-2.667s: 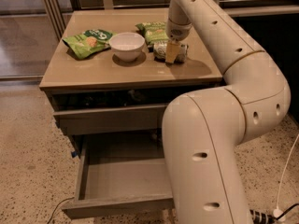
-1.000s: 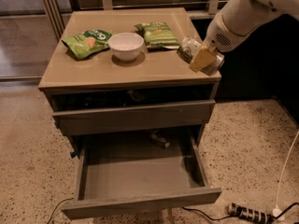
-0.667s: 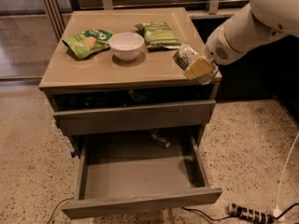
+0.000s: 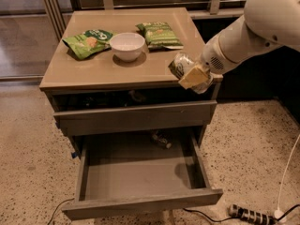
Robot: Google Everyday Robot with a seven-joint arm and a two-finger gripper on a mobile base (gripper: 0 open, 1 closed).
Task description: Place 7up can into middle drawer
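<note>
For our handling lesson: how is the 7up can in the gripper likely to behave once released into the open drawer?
The 7up can, a smooth metal cylinder held tilted in the gripper by the front corner of the tabletop, could slip. Laid sideways on the bare flat floor of the middle drawer, it would probably roll. Small, so likely light.

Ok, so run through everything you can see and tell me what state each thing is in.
tool, shut on the 7up can, in the air by the cabinet top's front right corner
7up can, held, tilted, off the surface
middle drawer, pulled open, can not in it
upper drawer, ajar, dark inside
white bowl, upright on the top
snack bags, lying flat, either side of the bowl
</note>
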